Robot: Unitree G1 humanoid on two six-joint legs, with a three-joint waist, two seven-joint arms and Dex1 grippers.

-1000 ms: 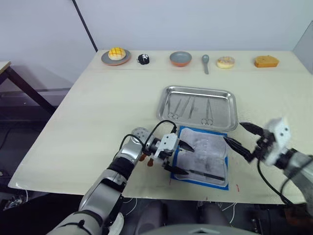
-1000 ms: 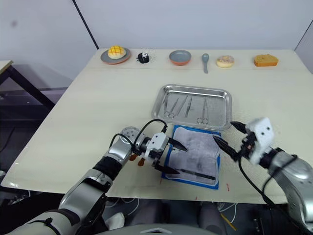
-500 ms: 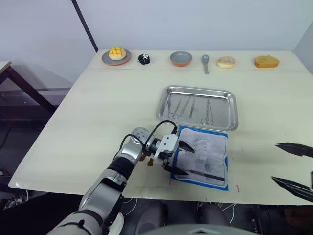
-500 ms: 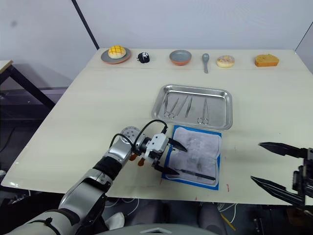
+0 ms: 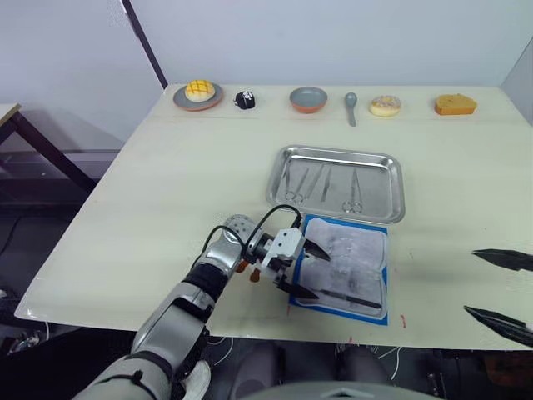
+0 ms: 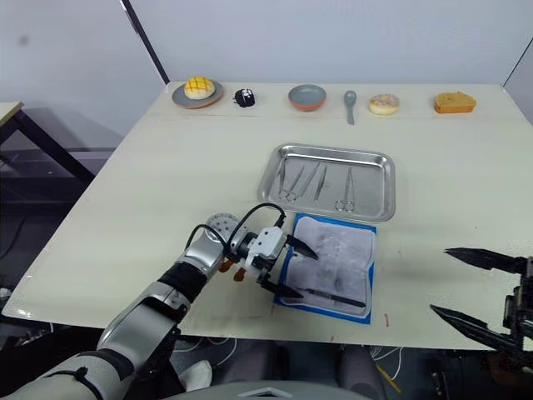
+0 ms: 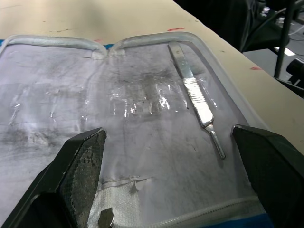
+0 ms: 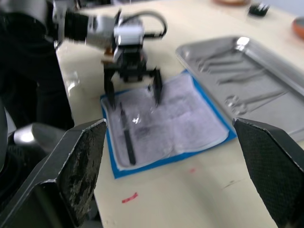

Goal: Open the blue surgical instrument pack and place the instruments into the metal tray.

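The blue surgical instrument pack lies unfolded on the table just in front of the metal tray, its pale grey lining facing up. One slim silver instrument rests on the lining along the pack's near edge. Several more instruments lie inside the tray. My left gripper stands open over the pack's left edge, nothing between its fingers. My right gripper is open and holds nothing, well to the right of the pack near the table's front edge.
Along the table's far edge stand a plate with a yellow bun, a small black-and-white object, an orange-rimmed bowl, a grey spoon, a doughnut and an orange block. A red mark is right of the pack.
My right gripper has pulled back from the pack's right edge to the far right. The left gripper and the pack have stayed where they were.
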